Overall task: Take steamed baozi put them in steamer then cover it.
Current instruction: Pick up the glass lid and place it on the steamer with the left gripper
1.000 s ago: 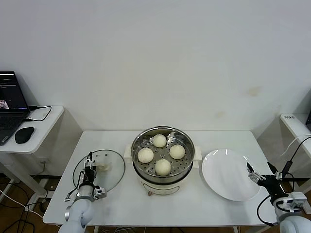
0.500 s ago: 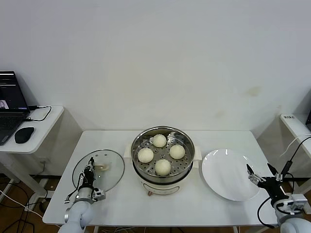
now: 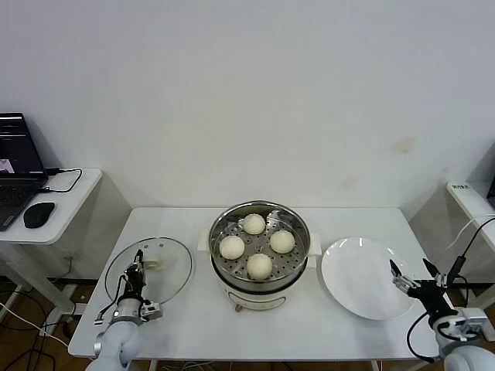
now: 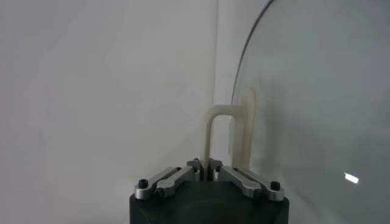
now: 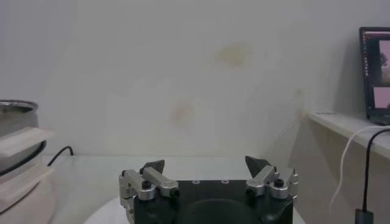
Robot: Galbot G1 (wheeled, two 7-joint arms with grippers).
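My left gripper (image 4: 208, 163) has its fingers closed on the cover (image 3: 151, 270) by its cream handle, at the surface's left end. I should lift it level and centre it over the steamer (image 3: 259, 246), mid-surface, where four steamed baozi (image 3: 259, 265) sit. Nothing blocks that path. My right gripper (image 5: 206, 165) idles spread and empty at the white plate (image 3: 365, 278).

1. Light was bright, even and diffuse, leaving the wall pale and flat.
2. The table (image 3: 193, 325) threw a soft shadow onto the wall beneath it.
3. A small glare spot sat on the cover (image 4: 317, 103) in the left wrist view.
4. Both wrist views looked soft and hazy.
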